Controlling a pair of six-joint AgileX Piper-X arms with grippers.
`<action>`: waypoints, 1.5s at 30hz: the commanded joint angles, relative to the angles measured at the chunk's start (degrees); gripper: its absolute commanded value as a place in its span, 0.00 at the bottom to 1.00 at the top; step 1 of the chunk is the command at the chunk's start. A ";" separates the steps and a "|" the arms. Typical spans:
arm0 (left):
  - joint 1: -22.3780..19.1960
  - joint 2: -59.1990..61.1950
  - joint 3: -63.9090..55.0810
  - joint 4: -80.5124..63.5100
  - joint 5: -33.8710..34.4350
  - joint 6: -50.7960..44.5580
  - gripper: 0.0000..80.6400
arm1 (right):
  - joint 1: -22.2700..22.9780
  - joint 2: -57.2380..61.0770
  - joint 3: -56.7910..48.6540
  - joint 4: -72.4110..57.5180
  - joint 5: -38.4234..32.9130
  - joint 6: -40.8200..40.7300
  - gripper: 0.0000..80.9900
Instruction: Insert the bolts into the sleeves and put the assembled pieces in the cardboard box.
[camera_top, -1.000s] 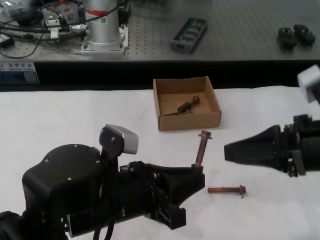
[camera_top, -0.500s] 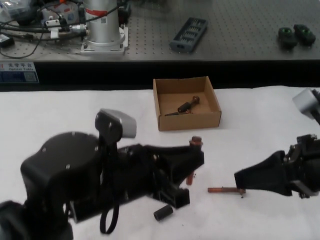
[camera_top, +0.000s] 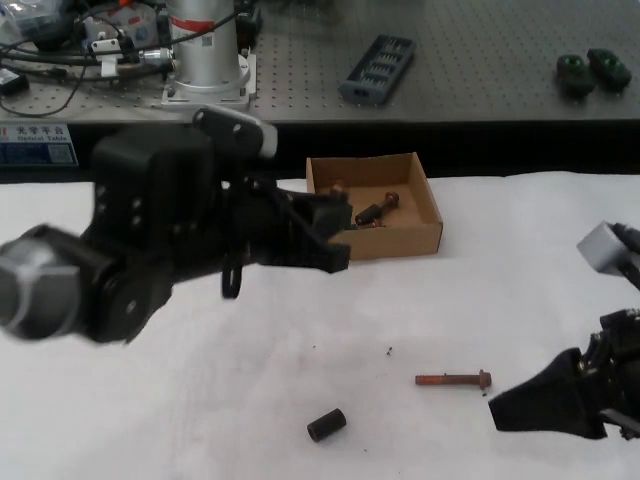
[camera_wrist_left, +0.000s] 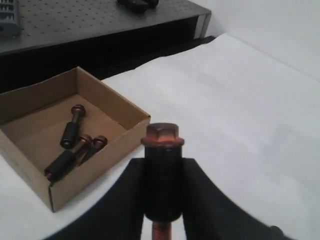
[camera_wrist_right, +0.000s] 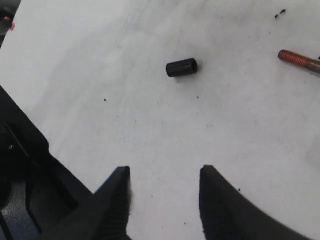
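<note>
Fingers (camera_wrist_left: 125, 207) of left gripper (camera_wrist_left: 163, 172) clenched on black cylindrical sleeve (camera_wrist_left: 162, 187) with copper-coloured hex bolt (camera_wrist_left: 162, 137) through it; I've carried it from lower centre to near brown cardboard box (camera_top: 380, 243), upper centre. Right gripper (camera_wrist_right: 162, 192) released, backed to lower right. Drop-off next; second copper-coloured bolt (camera_top: 452, 379), second black sleeve (camera_top: 325, 424) lie on white surface (camera_top: 180, 400).

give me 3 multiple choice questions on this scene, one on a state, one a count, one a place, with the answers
1. The left end effector is:
A. open and empty
B. shut on a sleeved bolt
C. shut on a sleeve alone

2. The bare bolt count on the white cloth is:
A. one
B. three
C. none

3. The loose sleeve lies:
A. in the left end effector
B. touching the bare bolt
C. on the white cloth, apart from the bare bolt

Answers:
1 B, the bolt head stands above the clamped sleeve.
2 A, just one lies there.
3 C, bare cloth shows between them.
</note>
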 joint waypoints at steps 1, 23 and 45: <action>0.17 1.73 -3.42 0.54 1.21 1.82 0.16 | -0.08 -1.31 -0.28 1.29 -1.20 -1.15 0.34; 1.34 18.27 -21.17 3.05 2.18 7.48 0.16 | -0.08 -25.05 9.75 3.27 -2.09 7.70 0.29; 3.47 21.73 -28.28 10.54 2.69 15.06 0.16 | -0.08 -27.80 9.75 3.27 -2.08 9.66 0.29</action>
